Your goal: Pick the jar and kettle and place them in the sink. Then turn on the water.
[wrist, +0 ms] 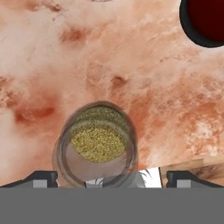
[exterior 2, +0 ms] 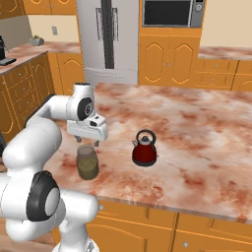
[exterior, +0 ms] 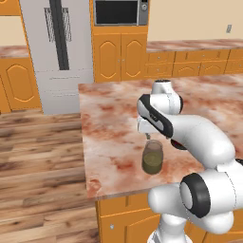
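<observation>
Your gripper (exterior 2: 88,141) hangs spread wide and empty, just above the jar (exterior 2: 87,162), touching nothing. In the hand view the fingertips (wrist: 43,178) stand either side of the jar's rim. The jar sits upright on the counter (exterior 2: 197,128) directly below; the kettle (exterior 2: 144,148) stands beside the gripper, apart from the jar.

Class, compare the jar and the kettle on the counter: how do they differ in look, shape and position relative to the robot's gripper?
The jar is clear glass with olive-brown contents; the kettle is opaque dark red. The jar is a plain cylinder with no handle; the kettle is squat with a black arched handle. The jar sits right under the open gripper; the kettle stands off to the side. Both stand upright on the marble counter.
</observation>
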### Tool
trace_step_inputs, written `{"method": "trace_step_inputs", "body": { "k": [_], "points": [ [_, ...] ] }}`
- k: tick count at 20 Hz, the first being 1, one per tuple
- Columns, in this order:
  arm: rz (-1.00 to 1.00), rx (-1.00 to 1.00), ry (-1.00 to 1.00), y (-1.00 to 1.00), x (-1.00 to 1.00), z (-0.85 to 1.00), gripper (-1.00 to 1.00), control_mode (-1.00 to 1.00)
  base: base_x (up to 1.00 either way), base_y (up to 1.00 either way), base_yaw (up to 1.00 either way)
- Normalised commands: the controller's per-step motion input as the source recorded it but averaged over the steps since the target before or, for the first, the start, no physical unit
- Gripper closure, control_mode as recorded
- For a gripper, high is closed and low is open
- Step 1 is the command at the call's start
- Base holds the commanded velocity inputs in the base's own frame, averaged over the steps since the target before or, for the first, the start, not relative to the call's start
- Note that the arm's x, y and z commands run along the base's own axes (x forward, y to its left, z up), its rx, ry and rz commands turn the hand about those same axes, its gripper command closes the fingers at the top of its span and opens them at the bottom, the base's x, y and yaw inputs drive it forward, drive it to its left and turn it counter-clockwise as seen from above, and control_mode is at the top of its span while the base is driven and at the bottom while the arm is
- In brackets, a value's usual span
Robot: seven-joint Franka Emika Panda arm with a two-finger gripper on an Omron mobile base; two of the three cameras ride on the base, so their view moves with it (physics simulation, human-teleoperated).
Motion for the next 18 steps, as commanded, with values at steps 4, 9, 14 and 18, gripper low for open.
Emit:
{"method": "trace_step_inputs", "body": {
  "k": [4,9,14,18],
  "points": [
    [0.0,0.0,-0.03,-0.21,0.0,-0.06,-1.0,-1.0,0.0,0.0,0.0],
    [0.0,0.0,-0.03,-0.12,0.0,-0.27,-1.0,-1.0,0.0,0.0,0.0],
    [0.0,0.04,-0.06,0.0,0.0,-0.32,-1.0,-1.0,0.0,0.0,0.0],
    [0.0,0.06,-0.04,0.0,0.0,-0.27,-1.0,-1.0,0.0,0.0,0.0]
  ]
}}
